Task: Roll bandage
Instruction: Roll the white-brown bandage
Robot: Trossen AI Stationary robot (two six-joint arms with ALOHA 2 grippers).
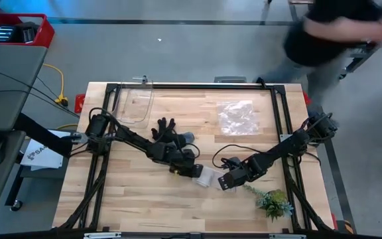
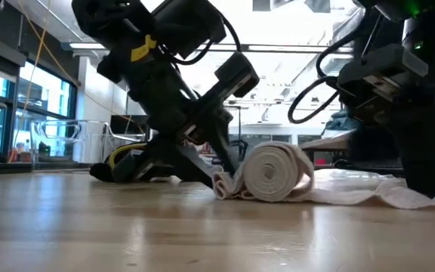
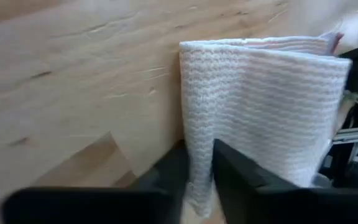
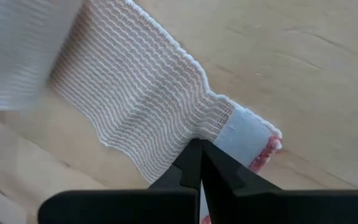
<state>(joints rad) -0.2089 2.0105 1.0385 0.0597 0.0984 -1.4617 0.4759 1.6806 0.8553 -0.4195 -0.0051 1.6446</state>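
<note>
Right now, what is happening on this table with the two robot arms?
The two arms are rolling up a white bandage near the middle of the wooden table. The left gripper is closing its jaws on the edge of the rolled part. The right gripper pinches the loose tail of the cloth, jaws shut. Most of the strip is already wound; a short length lies flat. A black glove, a clear bag and a plant sprig lie untouched.

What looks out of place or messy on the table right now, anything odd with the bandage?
The bandage is only partly rolled: a neat coil sits mid-table, but a loose, rumpled tail trails toward the right gripper, whose jaws pinch its end. The left gripper is closing on the coil's edge. A black glove lies crumpled behind.
</note>
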